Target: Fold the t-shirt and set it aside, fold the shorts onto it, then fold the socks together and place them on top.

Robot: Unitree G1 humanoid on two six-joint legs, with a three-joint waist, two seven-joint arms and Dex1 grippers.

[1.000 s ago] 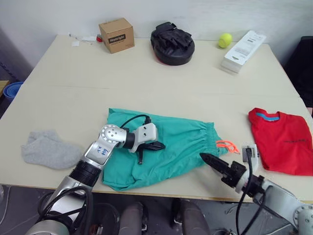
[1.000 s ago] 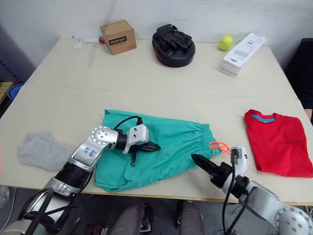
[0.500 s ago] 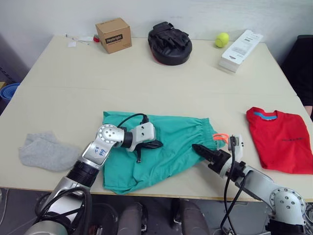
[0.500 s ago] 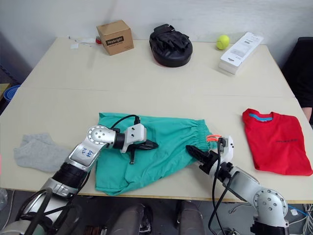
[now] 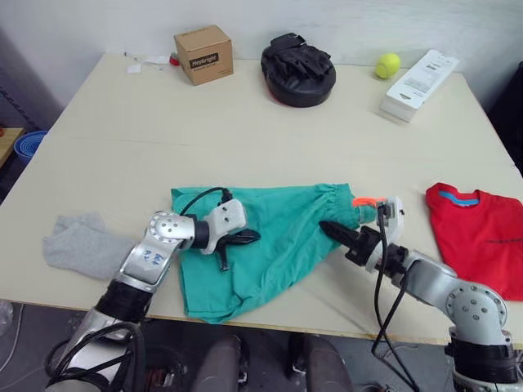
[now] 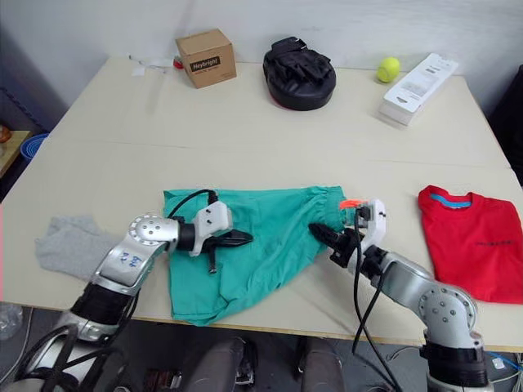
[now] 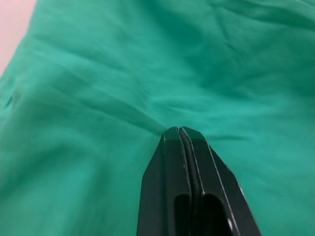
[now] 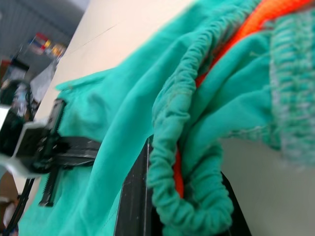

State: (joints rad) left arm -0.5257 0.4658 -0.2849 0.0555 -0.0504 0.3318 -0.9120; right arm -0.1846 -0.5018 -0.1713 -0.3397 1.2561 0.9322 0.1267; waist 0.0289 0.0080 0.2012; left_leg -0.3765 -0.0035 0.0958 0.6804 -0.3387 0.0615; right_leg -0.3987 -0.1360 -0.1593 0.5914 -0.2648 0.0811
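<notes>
The t-shirt [image 5: 480, 235] lies folded at about three o'clock on the surface [image 5: 245, 122], so that first step looks done; the shorts [image 5: 270, 245] are mid-fold and not yet on it, and the socks [image 5: 82, 245] lie untouched at nine o'clock, well apart. The teal-green shorts sit near the six o'clock edge, rumpled, their gathered waistband and orange drawstring [image 5: 364, 201] lifted off the surface at the three o'clock end. My right end effector [image 8: 177, 196] is clamped on that waistband, with the elastic bunched over the fingers. My left end effector [image 7: 181, 132] is pressed closed, its tips resting on the middle of the fabric; I judge it pins the cloth rather than grips it.
</notes>
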